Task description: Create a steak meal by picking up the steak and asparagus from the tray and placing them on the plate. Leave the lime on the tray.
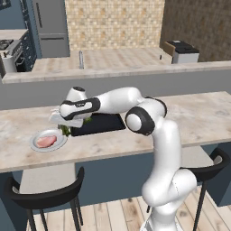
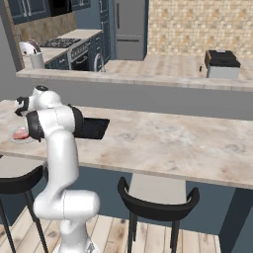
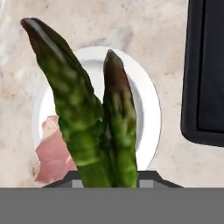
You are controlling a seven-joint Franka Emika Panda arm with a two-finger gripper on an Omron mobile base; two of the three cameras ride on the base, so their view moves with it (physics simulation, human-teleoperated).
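Hand view: two dark-green stalks of the asparagus [image 3: 94,127] rise from between my fingers, so my claw [image 3: 105,183] is closed on the bunch, its tips spreading apart toward the top. Behind them lies the plate [image 3: 146,100] on the marbled counter [image 3: 87,22], with the steak [image 3: 50,151] on the plate's lower left part. The tray [image 3: 205,70] runs along the right edge of this view, apart from the plate. In the left base view my claw [image 1: 67,128] hangs over the counter between the plate [image 1: 36,145] and the tray's [image 1: 101,122] left end, the steak [image 1: 46,141] pink on the plate.
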